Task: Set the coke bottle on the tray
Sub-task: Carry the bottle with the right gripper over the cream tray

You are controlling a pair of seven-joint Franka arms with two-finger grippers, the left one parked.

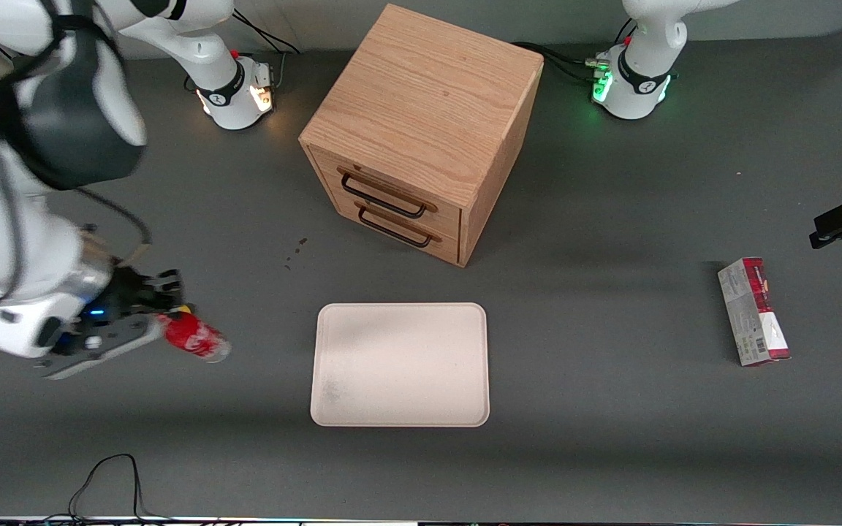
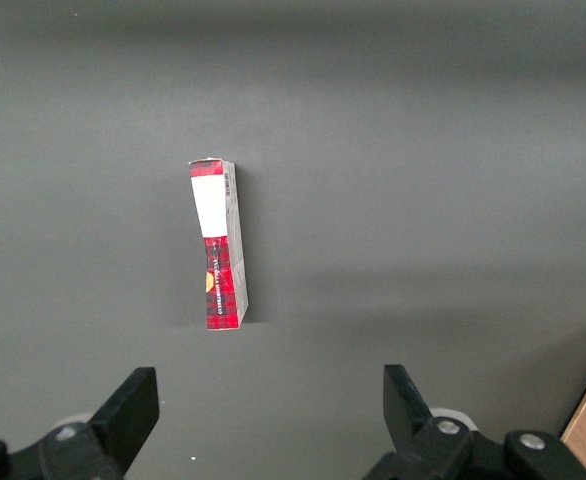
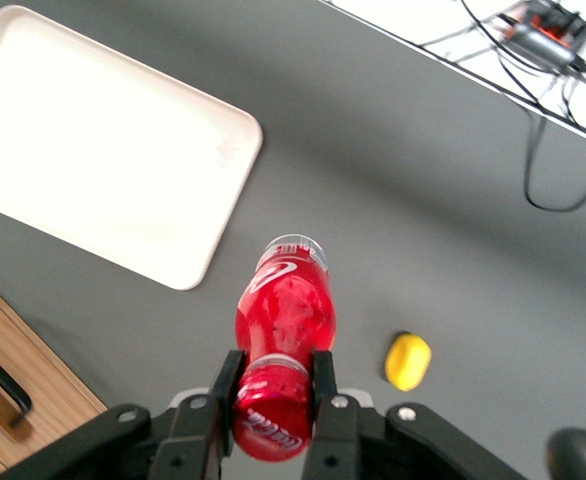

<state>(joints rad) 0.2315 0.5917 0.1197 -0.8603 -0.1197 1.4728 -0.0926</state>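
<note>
— Cables (image 1: pixel 103 482) trail along the table edge nearest the front camera. What comes next?

— Next the tray (image 1: pixel 400 364), flat on the table (image 1: pixel 611 438) in front of the cabinet (image 1: pixel 421 131), with nothing on it.

— And the bottle (image 1: pixel 195 338)?

— Clamped near its cap by the claw (image 1: pixel 156 321), tilted, off the tray toward the working arm's end.

— Does the wrist camera add anything?

— A yellow lump (image 3: pixel 407 361) beside the bottle (image 3: pixel 282 330); from the front it's barely a speck. The carton (image 1: pixel 753 312) shows only elsewhere.
</note>
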